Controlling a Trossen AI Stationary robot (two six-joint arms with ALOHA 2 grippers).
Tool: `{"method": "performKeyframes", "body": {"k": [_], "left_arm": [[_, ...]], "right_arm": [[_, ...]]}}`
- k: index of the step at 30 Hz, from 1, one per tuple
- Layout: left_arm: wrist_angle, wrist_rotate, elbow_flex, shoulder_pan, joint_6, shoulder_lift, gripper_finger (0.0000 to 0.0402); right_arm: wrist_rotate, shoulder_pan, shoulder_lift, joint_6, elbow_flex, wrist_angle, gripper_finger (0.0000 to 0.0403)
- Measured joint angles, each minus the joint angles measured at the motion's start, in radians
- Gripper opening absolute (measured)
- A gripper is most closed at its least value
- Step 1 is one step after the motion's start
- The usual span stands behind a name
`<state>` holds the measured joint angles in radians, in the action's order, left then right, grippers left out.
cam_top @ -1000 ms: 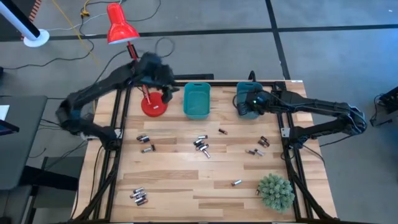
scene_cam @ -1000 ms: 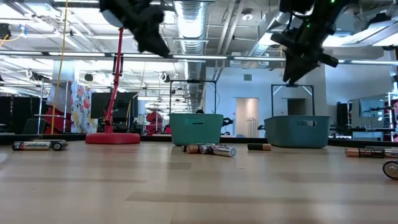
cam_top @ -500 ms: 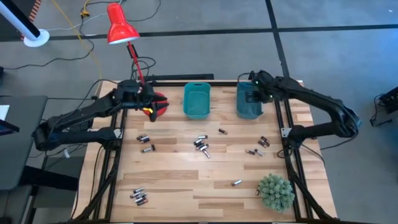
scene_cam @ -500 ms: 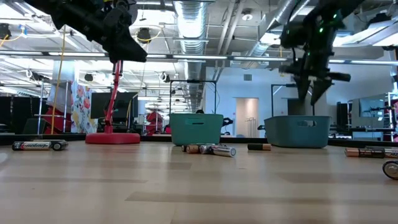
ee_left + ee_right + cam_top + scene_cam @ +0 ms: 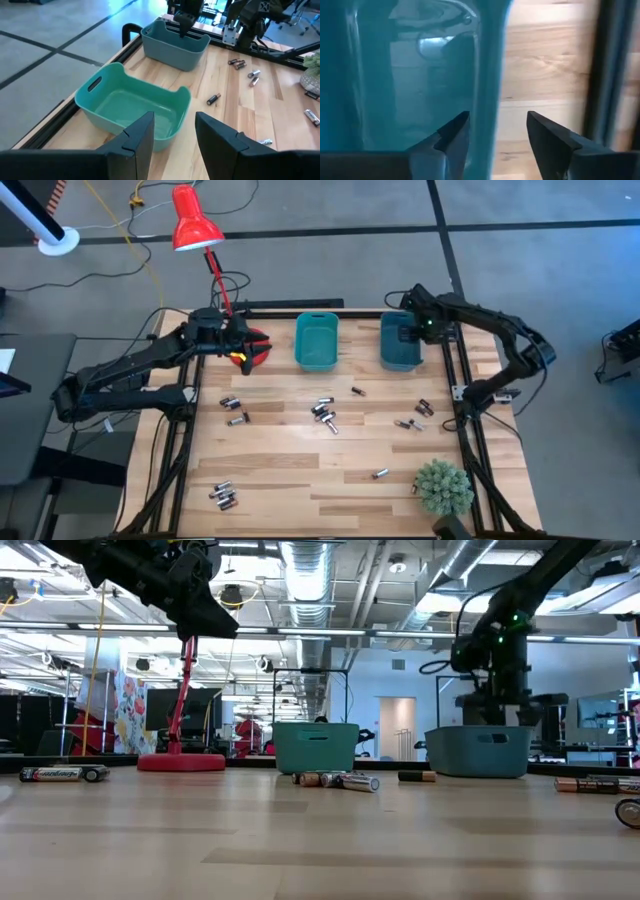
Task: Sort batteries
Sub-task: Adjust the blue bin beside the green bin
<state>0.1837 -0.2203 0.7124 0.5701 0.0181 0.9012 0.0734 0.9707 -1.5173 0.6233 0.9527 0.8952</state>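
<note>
Batteries lie scattered on the wooden table: a small group at the left, a cluster (image 5: 322, 411) in the middle, some (image 5: 412, 416) at the right, several (image 5: 222, 496) near the front left. Two teal bins stand at the far edge, a lighter one (image 5: 317, 342) and a darker one (image 5: 399, 350). My right gripper (image 5: 497, 135) is open and points down over the darker bin's right wall (image 5: 490, 75), one finger on each side, holding nothing. My left gripper (image 5: 172, 137) is open and empty, raised by the red lamp's base (image 5: 250, 352), facing the lighter bin (image 5: 130, 107).
A red desk lamp (image 5: 193, 225) stands at the far left, its base on the table. A small green plant (image 5: 443, 487) sits at the near right corner. Black frame rails (image 5: 470, 440) run along the table's left and right sides. Bare wood lies between the battery groups.
My right gripper has sunk toward the darker bin, shifted to its right wall, tipped to point down and opened. My left gripper has drawn back from near the lighter bin toward the table's left edge and come lower, then kept still.
</note>
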Motion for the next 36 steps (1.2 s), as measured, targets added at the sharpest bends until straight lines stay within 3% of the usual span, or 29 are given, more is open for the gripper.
{"method": "performKeyframes", "body": {"k": [4, 11, 23, 36], "left_arm": [[0.0, 0.0, 0.0, 0.0, 0.0, 0.0, 0.0138], [0.007, 0.0, 0.0, 0.0, 0.0, 0.0, 0.0138], [-0.017, 0.0, 0.0, 0.0, 0.121, 0.0, 0.0138], [-0.027, -0.001, 0.0, 0.04, 0.161, 0.0, 0.0138]], "right_arm": [[-0.009, 0.013, -0.075, 0.001, 0.0, -0.013, 0.0165], [-0.012, -0.032, -0.152, 0.023, 0.002, -0.029, 0.0016], [-0.051, -0.212, -0.141, 0.197, 0.076, -0.127, 0.0003], [-0.079, -0.154, -0.156, 0.203, 0.083, -0.133, 0.0001]]}}
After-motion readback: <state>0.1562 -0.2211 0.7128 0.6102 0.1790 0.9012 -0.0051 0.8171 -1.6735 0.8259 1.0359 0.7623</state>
